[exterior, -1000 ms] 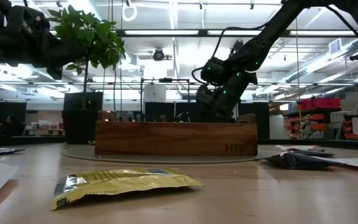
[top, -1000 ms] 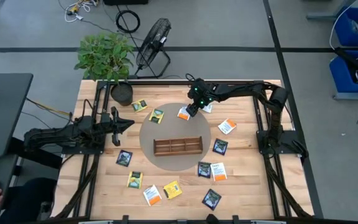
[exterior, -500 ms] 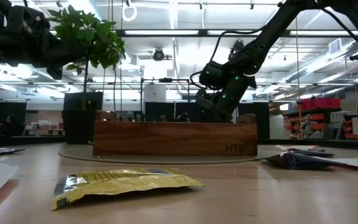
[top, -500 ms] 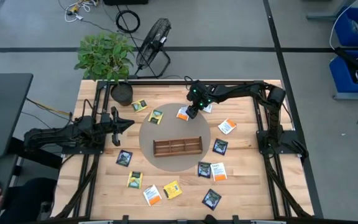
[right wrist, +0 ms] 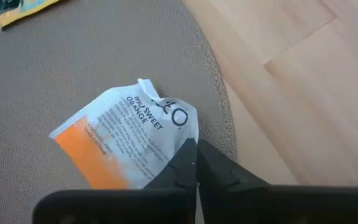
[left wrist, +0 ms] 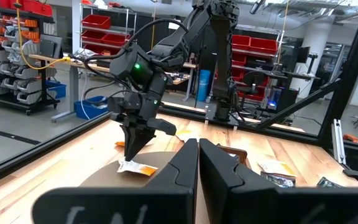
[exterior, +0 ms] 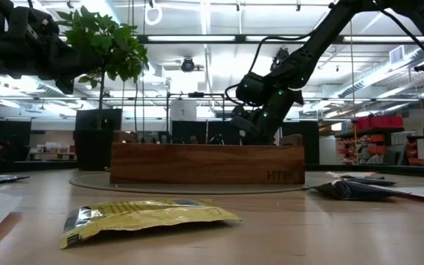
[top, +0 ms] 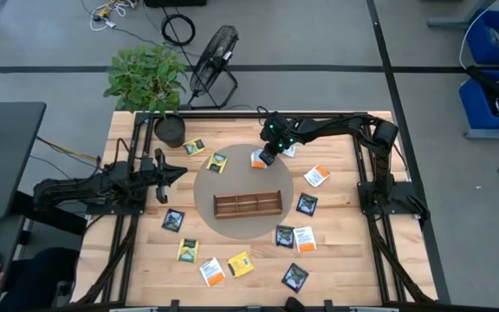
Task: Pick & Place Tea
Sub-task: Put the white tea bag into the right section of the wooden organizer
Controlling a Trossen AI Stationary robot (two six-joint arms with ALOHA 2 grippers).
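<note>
A white-and-orange tea sachet [top: 255, 159] lies on the far part of the round grey mat [top: 223, 184]; it also shows in the right wrist view [right wrist: 126, 146] and the left wrist view [left wrist: 137, 167]. My right gripper [top: 265, 159] stands over it, pointing down, shut on its edge. The brown wooden tray [top: 248, 204] rests on the mat's middle. Several other yellow, black and white-and-orange sachets lie flat around the table. My left gripper [top: 180, 172] is shut and empty, held above the table's left side. My right gripper pinches the white end of the white-and-orange sachet, at its edge [right wrist: 180, 138], between its two fingers. The fingers come from above, pointing down [left wrist: 131, 146]. The orange end lies flat on the mat and the held end curls up a little.
A yellow sachet [top: 218, 161] lies on the mat left of the held one, another [top: 194, 146] near the plant pot [top: 171, 130]. A white-and-orange sachet [top: 317, 176] and a black one [top: 307, 204] lie right of the mat. More lie near the front edge [top: 240, 264].
My right gripper has gone down a little toward the white-and-orange sachet on the mat.
</note>
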